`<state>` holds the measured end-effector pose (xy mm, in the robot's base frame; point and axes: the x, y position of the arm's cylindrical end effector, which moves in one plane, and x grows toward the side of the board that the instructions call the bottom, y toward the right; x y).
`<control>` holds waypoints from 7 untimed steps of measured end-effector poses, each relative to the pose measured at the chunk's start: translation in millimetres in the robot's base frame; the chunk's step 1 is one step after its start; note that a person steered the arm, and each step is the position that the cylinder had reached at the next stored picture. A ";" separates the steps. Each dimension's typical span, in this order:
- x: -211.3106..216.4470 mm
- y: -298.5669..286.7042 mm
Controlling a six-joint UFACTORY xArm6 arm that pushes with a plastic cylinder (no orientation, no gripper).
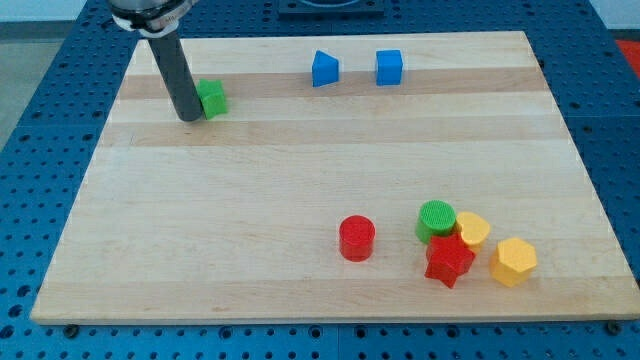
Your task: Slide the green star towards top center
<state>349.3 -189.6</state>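
I have no gripper, so there is nothing to open or clench: only my tip (pixel 188 118), the lower end of a dark rod, resting on the table (pixel 300 190) in its far left part. It stands just to the left of a green block (pixel 211 98), touching it or very nearly. That placement makes sense for a push to the right, since the far middle of the table lies that way.

The green block is the only green thing near me, and I judge it to be the star I am to slide. Its shape is hard to read: it looks blocky, with a notched outline, and my rod hides its left edge. It sits well left of the far centre.

Farther right along the far edge stand a blue block with a pointed top (pixel 325 69) and a blue cube (pixel 389 67), side by side but apart. Near the front right is a cluster: a green cylinder (pixel 436 219), a yellow block (pixel 472 230), a red star (pixel 448 261) and a yellow hexagon (pixel 513 261). A red cylinder (pixel 357 238) stands alone to their left.
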 end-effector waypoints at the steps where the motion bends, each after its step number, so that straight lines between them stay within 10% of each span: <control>1: -3.0 2.3; 7: -59.1 34.5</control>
